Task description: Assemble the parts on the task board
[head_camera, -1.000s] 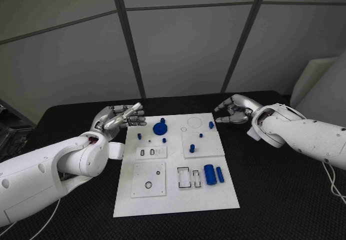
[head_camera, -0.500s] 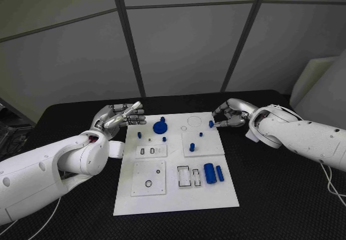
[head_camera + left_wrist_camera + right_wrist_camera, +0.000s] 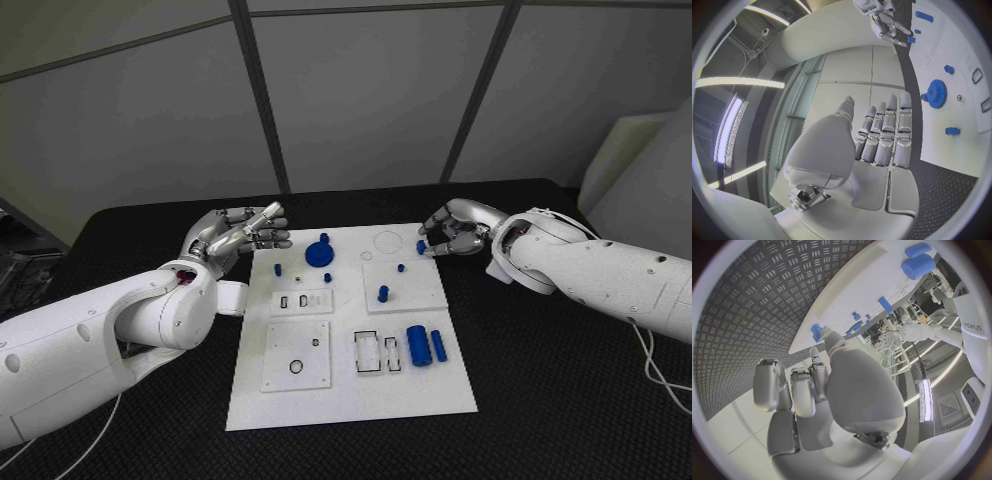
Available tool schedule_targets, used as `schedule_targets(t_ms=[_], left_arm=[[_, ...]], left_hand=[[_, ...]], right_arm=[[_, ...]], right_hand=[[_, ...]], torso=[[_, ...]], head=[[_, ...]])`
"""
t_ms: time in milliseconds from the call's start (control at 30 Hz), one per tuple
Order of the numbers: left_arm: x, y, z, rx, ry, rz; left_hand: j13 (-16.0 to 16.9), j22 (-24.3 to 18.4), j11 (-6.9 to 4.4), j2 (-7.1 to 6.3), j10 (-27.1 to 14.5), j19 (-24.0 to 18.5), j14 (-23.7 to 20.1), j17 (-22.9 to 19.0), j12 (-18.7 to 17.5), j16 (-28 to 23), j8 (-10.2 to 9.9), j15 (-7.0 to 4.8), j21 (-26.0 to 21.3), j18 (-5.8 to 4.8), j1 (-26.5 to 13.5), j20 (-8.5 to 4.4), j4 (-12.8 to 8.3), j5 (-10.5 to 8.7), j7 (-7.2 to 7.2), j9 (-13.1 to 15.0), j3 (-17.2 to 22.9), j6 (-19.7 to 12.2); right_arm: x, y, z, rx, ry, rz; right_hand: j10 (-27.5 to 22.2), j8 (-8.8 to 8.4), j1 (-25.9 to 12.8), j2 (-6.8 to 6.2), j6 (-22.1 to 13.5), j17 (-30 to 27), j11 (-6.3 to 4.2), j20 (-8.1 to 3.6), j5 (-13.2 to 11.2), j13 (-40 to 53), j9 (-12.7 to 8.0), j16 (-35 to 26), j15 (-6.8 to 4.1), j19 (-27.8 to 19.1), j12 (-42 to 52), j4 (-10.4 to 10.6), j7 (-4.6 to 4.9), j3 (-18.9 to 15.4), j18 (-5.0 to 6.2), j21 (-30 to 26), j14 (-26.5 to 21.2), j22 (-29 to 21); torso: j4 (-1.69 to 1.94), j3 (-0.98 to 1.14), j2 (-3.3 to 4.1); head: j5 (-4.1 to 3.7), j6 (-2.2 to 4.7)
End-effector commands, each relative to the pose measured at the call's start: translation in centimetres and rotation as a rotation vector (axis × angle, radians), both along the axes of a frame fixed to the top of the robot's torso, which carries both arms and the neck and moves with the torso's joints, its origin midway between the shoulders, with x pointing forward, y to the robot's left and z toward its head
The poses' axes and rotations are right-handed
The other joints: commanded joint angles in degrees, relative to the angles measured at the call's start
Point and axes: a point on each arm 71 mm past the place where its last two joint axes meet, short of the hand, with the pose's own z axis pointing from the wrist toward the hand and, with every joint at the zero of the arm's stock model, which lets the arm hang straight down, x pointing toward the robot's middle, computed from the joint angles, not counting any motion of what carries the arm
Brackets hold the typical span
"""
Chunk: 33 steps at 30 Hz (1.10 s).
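Note:
The white task board point(image 3: 353, 390) lies in the middle of the black table. On it stand a blue gear point(image 3: 319, 257), several small blue pegs and, nearer me, a thick blue cylinder point(image 3: 420, 347) beside a thin blue bar point(image 3: 438, 348). My right hand point(image 3: 456, 232) hovers at the board's far right corner, fingers curved; its thumb tip lies right beside a small blue peg point(image 3: 423, 247) point(image 3: 817, 332), while the other fingers point(image 3: 767, 385) stay apart from it. My left hand point(image 3: 238, 235) point(image 3: 879, 140) is raised off the board's far left corner, fingers straight and holding nothing. The gear point(image 3: 934, 93) lies beyond its fingertips.
Rectangular inset plates with slots and holes point(image 3: 378, 354) cover the near half of the board. Bare black table point(image 3: 562, 400) surrounds the board on both sides. Grey wall panels stand behind the table's far edge.
My right hand has moved left, from beside the board to the blue peg at its far right corner. The left hand has hardly moved.

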Motion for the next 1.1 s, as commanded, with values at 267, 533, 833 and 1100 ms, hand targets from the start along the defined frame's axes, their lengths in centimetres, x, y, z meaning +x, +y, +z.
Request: schedule_targets(t_ms=[267, 533, 833, 1100], left_arm=[[0.00, -0.16, 0.18, -0.004, -0.015, -0.013], [0.00, -0.14, 0.18, -0.004, -0.015, -0.013], [-0.01, -0.08, 0.18, -0.003, -0.014, -0.012], [0.00, -0.08, 0.18, -0.003, -0.014, -0.012]], left_hand=[[-0.02, -0.07, 0.16, 0.22, 0.06, -0.28, -0.08, 0.07, -0.27, -0.38, -0.28, 0.15, -0.30, 0.24, 0.34, 0.11, -0.29, -0.31, 0.38, -0.02, -0.20, 0.06], [-0.02, -0.07, 0.16, 0.22, 0.06, -0.28, -0.08, 0.07, -0.27, -0.38, -0.28, 0.15, -0.30, 0.24, 0.34, 0.11, -0.29, -0.31, 0.38, -0.02, -0.20, 0.06], [-0.02, -0.07, 0.16, 0.22, 0.06, -0.28, -0.08, 0.07, -0.27, -0.38, -0.28, 0.15, -0.30, 0.24, 0.34, 0.11, -0.29, -0.31, 0.38, -0.02, -0.20, 0.06], [-0.02, -0.11, 0.17, 0.31, 0.06, -0.31, -0.06, 0.12, -0.32, -0.50, -0.33, 0.16, -0.36, 0.25, 0.43, 0.13, -0.37, -0.30, 0.40, -0.03, -0.19, 0.05]], right_arm=[[0.15, 0.89, -0.63, -0.031, 0.021, 0.025], [0.23, 1.00, -0.91, -0.039, 0.027, 0.021], [0.28, 1.07, -1.02, -0.046, 0.029, 0.018], [0.29, 1.18, -1.03, -0.045, 0.027, 0.019]], right_hand=[[0.35, 0.49, 0.14, 0.99, 0.98, 12.34, -0.27, -0.11, 0.27, 4.77, 0.16, -0.13, -0.52, -0.15, 0.53, -0.22, -0.11, 0.04, 0.30, 0.01, 5.33, 0.22], [0.44, 0.78, 0.10, 1.52, 1.77, 12.48, -0.25, -0.14, 0.39, 4.89, 0.26, -0.07, -0.52, 0.00, 0.63, -0.23, -0.05, 0.08, 0.25, 0.11, 5.37, 0.44], [0.66, 1.11, 0.05, 1.99, 2.69, 12.65, -0.13, -0.12, 0.54, 5.16, 0.34, -0.01, -0.44, 0.20, 0.90, -0.25, 0.13, 0.14, 0.18, 0.26, 5.41, 0.74], [0.96, 1.98, -0.01, 2.75, 4.63, 12.74, -0.13, -0.06, 0.61, 5.54, 0.59, 0.03, -0.40, 0.39, 1.28, -0.24, 0.10, 0.33, 0.13, 0.39, 5.43, 1.02]], torso=[[0.03, -0.03, -0.04], [0.01, 0.01, -0.06], [0.01, 0.05, -0.05], [-0.04, 0.07, -0.03]], head=[[0.17, -0.32], [0.32, -0.44], [0.43, -0.69], [0.40, -0.71]])
